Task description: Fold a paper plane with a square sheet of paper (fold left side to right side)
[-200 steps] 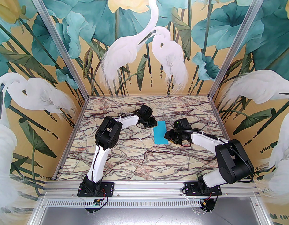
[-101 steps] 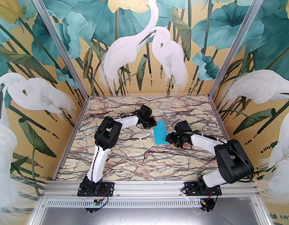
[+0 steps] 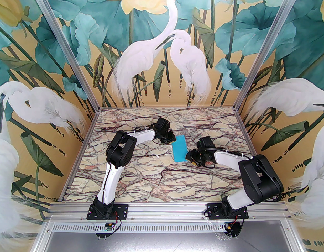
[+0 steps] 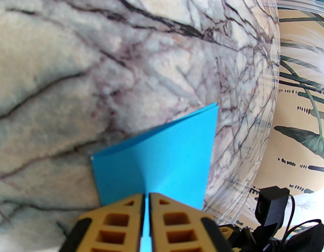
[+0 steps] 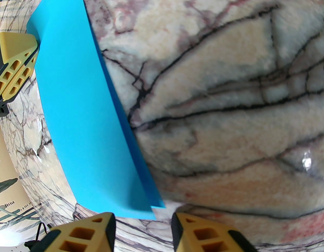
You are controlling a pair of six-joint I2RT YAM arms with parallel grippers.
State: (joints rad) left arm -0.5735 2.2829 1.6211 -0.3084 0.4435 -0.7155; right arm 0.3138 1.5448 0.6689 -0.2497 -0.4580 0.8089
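Paper first: the square sheet of paper (image 3: 179, 149) lies in the middle of the marble surface (image 3: 141, 177) between the two arms. It is already doubled into a narrow blue rectangle, and its two layers show at the far corner in the left wrist view. The left-to-right fold looks made to me, so I'd say the step in hand is firming that crease before the nose folds begin.

The left tool (image 4: 146, 195) is pinched almost closed on the sheet's edge, with blue paper running up between its pads. The right tool (image 5: 143, 216) stands partly open just off the near corner. It holds nothing, and the sheet stops just short of its fingers.

Next, I reckon, the right tool has to come onto that near corner or press along the fold while the left keeps both layers lined up. Thin paper on smooth stone could easily slide or splay.

Some small white scraps (image 3: 162, 153) lie near the sheet's left side, clear of both tools. Nothing blocks the right tool's path, though the two tools are close together across a narrow sheet.
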